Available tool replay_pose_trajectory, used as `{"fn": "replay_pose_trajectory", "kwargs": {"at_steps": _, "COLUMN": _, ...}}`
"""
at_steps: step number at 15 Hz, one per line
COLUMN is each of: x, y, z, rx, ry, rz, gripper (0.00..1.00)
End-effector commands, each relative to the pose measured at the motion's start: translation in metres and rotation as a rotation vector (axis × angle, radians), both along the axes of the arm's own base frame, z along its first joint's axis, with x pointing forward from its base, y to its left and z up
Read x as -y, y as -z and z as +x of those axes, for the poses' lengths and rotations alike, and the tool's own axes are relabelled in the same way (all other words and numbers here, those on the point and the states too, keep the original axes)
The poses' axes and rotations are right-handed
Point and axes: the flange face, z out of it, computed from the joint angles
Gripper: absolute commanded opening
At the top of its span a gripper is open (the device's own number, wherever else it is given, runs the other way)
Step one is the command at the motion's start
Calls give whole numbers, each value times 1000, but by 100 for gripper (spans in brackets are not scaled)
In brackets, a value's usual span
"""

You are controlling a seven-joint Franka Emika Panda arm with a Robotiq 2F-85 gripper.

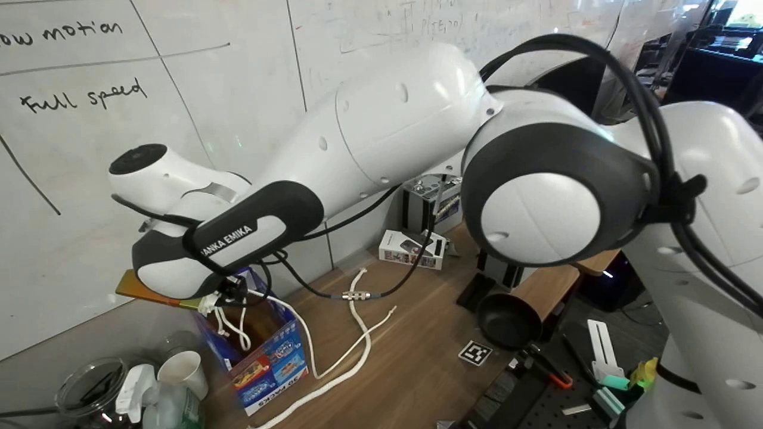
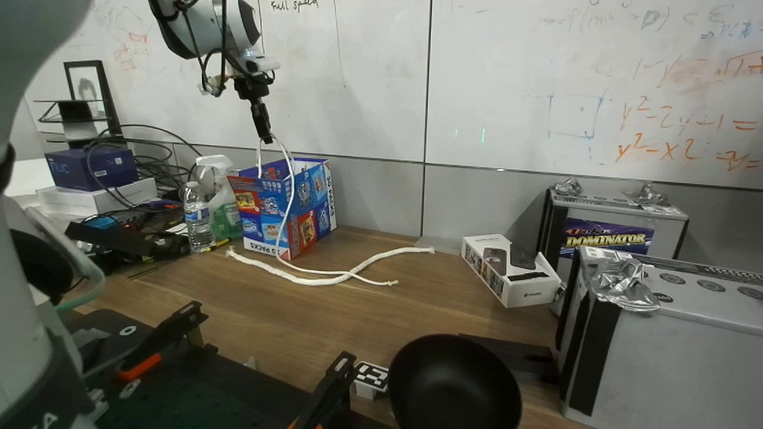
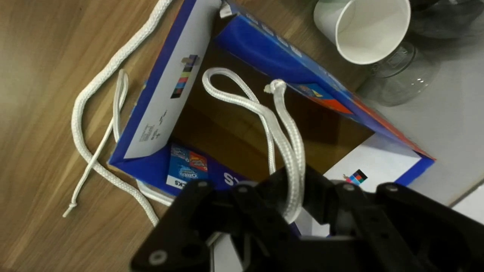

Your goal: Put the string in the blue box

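My gripper points down above the blue box, shut on the white string. In the wrist view a bent length of cord passes between the fingers. Its knotted end and a loop hang over the box's brown interior; how deep they reach is hard to tell. Another strand runs from the fingers down outside the box wall to the table. There the string lies in a long curve, crossed by a thinner stretch. The box stands upright with its top open. In an exterior view the wrist partly hides the box.
Beside the box stand a paper cup, a spray bottle and a water bottle. A white carton, grey device boxes and a black pan are elsewhere on the table. A whiteboard rises behind.
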Motion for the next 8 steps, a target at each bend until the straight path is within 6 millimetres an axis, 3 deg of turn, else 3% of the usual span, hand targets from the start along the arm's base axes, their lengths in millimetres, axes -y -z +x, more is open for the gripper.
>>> {"fn": "replay_pose_trajectory", "kwargs": {"at_steps": 1, "x": -1, "y": 16, "z": 23, "rx": -3, "ry": 12, "rz": -54, "gripper": 3}}
{"fn": "replay_pose_trajectory", "kwargs": {"at_steps": 6, "x": 3, "y": 34, "z": 36, "rx": -39, "ry": 33, "rz": -88, "gripper": 5}}
{"fn": "replay_pose_trajectory", "kwargs": {"at_steps": 7, "x": 5, "y": 31, "z": 37, "rx": -63, "ry": 11, "rz": -85, "gripper": 32}}
{"fn": "replay_pose_trajectory", "kwargs": {"at_steps": 8, "x": 4, "y": 31, "z": 37, "rx": -69, "ry": 1, "rz": -96, "gripper": 33}}
